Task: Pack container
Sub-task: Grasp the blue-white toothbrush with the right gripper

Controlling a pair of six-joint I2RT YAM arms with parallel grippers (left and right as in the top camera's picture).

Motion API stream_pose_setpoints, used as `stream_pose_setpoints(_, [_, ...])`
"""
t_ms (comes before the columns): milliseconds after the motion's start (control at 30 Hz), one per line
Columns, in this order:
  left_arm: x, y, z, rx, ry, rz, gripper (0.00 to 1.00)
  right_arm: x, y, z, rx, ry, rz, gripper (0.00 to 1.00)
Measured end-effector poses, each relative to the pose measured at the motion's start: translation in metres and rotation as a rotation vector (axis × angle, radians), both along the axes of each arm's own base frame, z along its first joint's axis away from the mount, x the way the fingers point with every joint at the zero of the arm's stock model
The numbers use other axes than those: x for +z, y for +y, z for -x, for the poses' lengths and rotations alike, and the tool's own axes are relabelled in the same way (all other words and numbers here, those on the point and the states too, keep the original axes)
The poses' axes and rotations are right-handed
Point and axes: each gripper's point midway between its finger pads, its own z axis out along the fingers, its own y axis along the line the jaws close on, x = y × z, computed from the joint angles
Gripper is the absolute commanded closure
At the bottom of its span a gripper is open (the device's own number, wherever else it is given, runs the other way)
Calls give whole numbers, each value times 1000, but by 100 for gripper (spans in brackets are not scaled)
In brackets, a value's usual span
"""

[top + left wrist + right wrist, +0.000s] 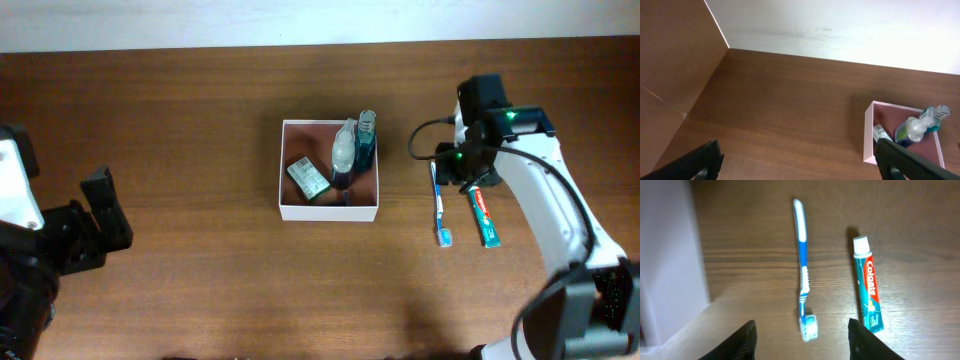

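The container (329, 211), a square white box with a reddish-brown inside, sits mid-table and holds a green-and-white carton (307, 178), a clear bottle (344, 150) and a blue bottle (366, 137). It also shows at the lower right of the left wrist view (869, 135). A blue-and-white toothbrush (440, 210) and a toothpaste tube (484, 216) lie on the table right of it; both show in the right wrist view, toothbrush (802, 265) and tube (868, 282). My right gripper (802, 339) is open and empty above the toothbrush. My left gripper (800, 162) is open and empty at the far left.
The wooden table (200, 120) ends at a white wall strip (300, 20) along the far side. A black cable (425, 140) loops off the right arm between the container and the toothbrush.
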Motion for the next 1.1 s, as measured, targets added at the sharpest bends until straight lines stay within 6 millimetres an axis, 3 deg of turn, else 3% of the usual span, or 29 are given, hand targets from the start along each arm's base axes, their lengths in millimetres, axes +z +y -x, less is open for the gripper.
stream_pose_setpoints(100, [0,0,0,0,0,0,0,-35,0,7,-13,91,-6,48])
stream_pose_setpoints(200, [0,0,0,0,0,0,1,-68,1,12,-16,175,-4,56])
stream_pose_setpoints(467, [0,0,0,0,0,0,1,-115,1,19,-22,292,1,80])
stream_pose_setpoints(567, [0,0,0,0,0,0,1,-118,0,19,-26,299,5,96])
stream_pose_setpoints(867, [0,0,0,0,0,0,1,-117,1,19,-10,302,-16,96])
stream_pose_setpoints(1000, [0,0,0,0,0,0,1,-114,5,29,-6,343,-82,96])
stream_pose_setpoints(1100, [0,0,0,0,0,0,1,-99,11,30,21,320,-208,96])
